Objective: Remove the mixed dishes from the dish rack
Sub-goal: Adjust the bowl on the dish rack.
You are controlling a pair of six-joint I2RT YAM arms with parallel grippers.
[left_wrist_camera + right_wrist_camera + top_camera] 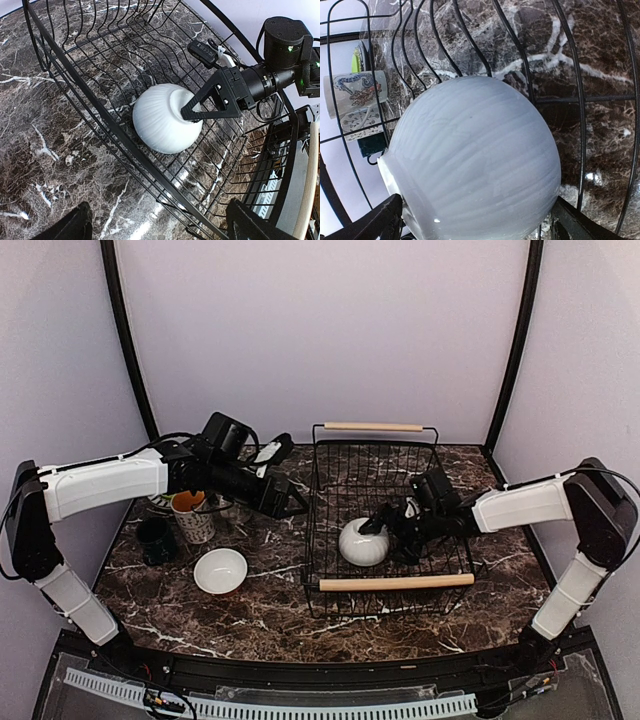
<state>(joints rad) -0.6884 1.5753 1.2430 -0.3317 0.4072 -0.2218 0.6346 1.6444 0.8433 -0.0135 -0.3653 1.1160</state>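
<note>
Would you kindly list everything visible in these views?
dish rack: one, black wire with wooden handles, table centre-right
ribbed bowl: one, white, tilted inside the dish rack
plain bowl: one, white, upright on the table left of the rack
patterned mugs: two, white, one with orange inside, table's left
cup: one, dark green, beside the mugs
table: one, dark marble, under everything
left gripper: one, black, open over the table left of the rack
right gripper: one, black, open, at the ribbed bowl

L gripper (296, 504), R gripper (383, 528) open
</note>
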